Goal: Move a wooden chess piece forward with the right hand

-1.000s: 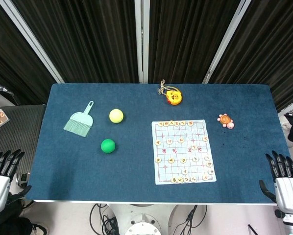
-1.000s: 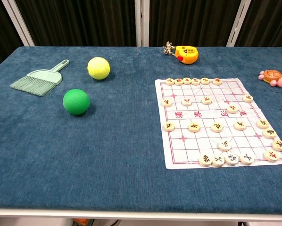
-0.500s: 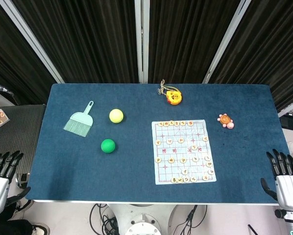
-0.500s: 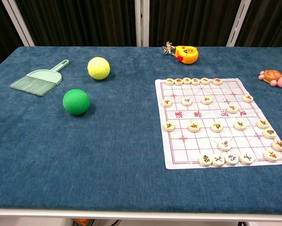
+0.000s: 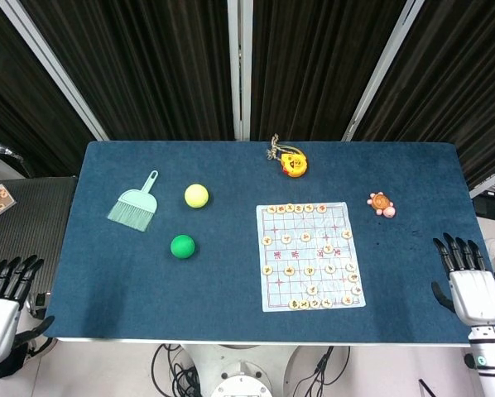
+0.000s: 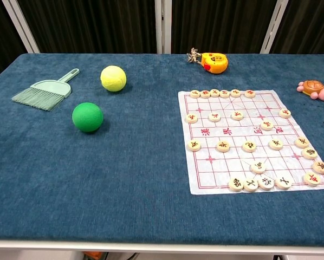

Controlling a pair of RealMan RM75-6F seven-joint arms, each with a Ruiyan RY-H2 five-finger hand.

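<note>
A: In the head view, what do the hands do?
B: The right hand (image 5: 470,285) is over the table's (image 5: 231,289) right edge, fingers spread, holding nothing. The left hand (image 5: 1,298) is off the left corner, also spread and empty.
A: And the pieces?
B: The wooden chess pieces (image 5: 309,270) lie on the paper board (image 5: 310,255), well apart from both hands.
A: The chest view?
B: No hand shows there. Round pieces sit on the board. A green ball (image 6: 88,117), a yellow ball (image 6: 113,78) and a small brush (image 6: 45,91) lie left; a toy turtle (image 6: 315,89) lies right.
</note>
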